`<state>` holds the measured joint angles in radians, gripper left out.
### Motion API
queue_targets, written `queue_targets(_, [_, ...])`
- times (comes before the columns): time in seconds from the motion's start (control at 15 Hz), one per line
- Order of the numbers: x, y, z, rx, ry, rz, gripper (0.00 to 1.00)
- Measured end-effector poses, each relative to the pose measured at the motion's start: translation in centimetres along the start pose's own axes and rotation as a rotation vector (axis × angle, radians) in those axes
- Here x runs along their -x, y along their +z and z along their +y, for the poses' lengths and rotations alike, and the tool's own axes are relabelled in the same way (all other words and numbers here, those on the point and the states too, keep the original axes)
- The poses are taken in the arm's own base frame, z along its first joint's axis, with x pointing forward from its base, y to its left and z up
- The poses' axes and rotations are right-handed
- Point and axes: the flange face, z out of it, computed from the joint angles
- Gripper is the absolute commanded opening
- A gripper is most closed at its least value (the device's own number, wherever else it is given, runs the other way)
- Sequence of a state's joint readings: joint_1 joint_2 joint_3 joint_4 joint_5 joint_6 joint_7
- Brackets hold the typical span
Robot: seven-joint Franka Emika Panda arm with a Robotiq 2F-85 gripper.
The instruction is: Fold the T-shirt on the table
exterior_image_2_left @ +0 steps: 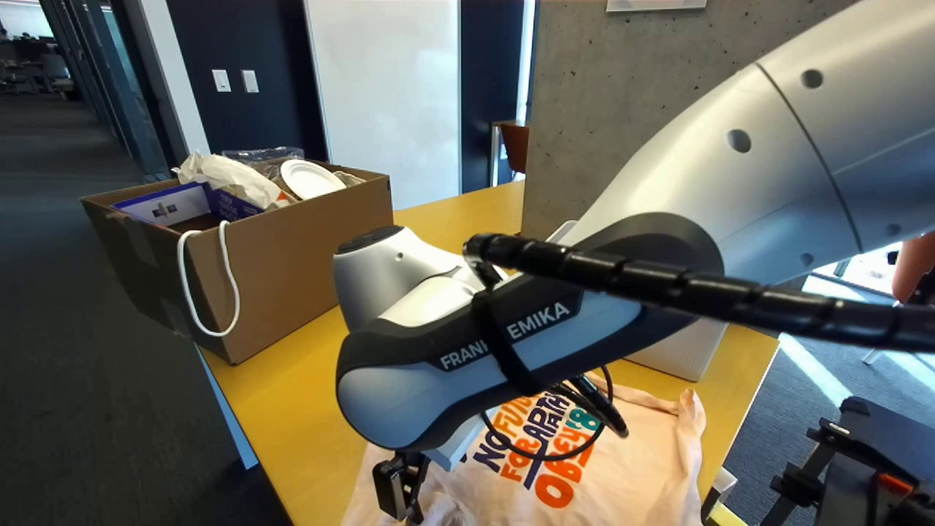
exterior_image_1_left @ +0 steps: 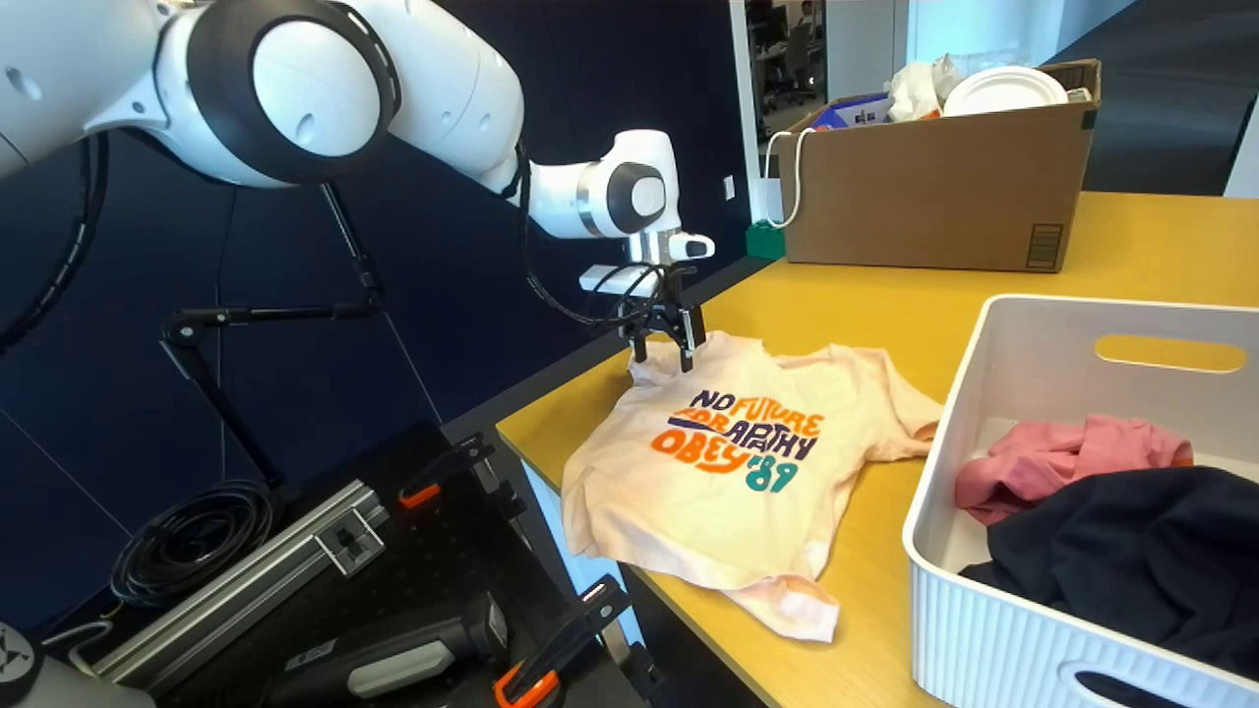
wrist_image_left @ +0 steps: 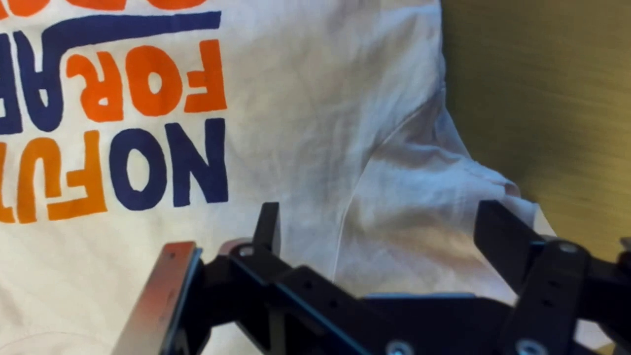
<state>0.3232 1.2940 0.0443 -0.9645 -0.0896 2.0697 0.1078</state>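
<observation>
On table (exterior_image_1_left: 846,305), T-shirt (exterior_image_1_left: 718,501): "NO FUTURE FOR APATHY OBEY '89"; arm (exterior_image_2_left: 657,175): seemingly "FRANKA EMIKA"; tool (wrist_image_left: 379,217) wide.

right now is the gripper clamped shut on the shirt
No, the wrist view shows the gripper open, its jaws wide apart, with the T-shirt visible between them.

Looks like an office with lab gear: in an exterior view, shows a desk chair (exterior_image_1_left: 799,51) near top centre, robot arm (exterior_image_1_left: 438,79) and coiled cable (exterior_image_1_left: 197,536) at left.
</observation>
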Motion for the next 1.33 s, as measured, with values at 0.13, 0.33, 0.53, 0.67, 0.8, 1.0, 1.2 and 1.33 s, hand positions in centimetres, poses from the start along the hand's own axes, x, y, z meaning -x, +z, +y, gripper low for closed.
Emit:
queue_targets(0.13, [0.0, 0.9, -0.4, -0.001, -0.035, -0.007, 1.0])
queue_targets(0.33, [-0.2, 1.8, -0.7, 0.0, -0.073, -0.01, 0.74])
queue_targets(0.53, [-0.6, 2.0, -0.7, 0.001, -0.097, -0.003, 0.51])
queue_targets(0.67, [-0.8, 1.7, -0.9, 0.002, -0.109, -0.001, 0.35])
queue_targets(0.8, [-0.9, 1.3, -1.0, 0.003, -0.116, 0.005, 0.2])
queue_targets(1.0, [-1.1, 0.8, -1.1, 0.004, -0.117, 0.015, 0.01])
queue_targets(1.2, [-1.3, 0.5, -0.8, 0.009, -0.115, 0.023, 0.0])
queue_targets(1.33, [-1.4, 0.2, -0.5, 0.015, -0.11, 0.029, 0.01])
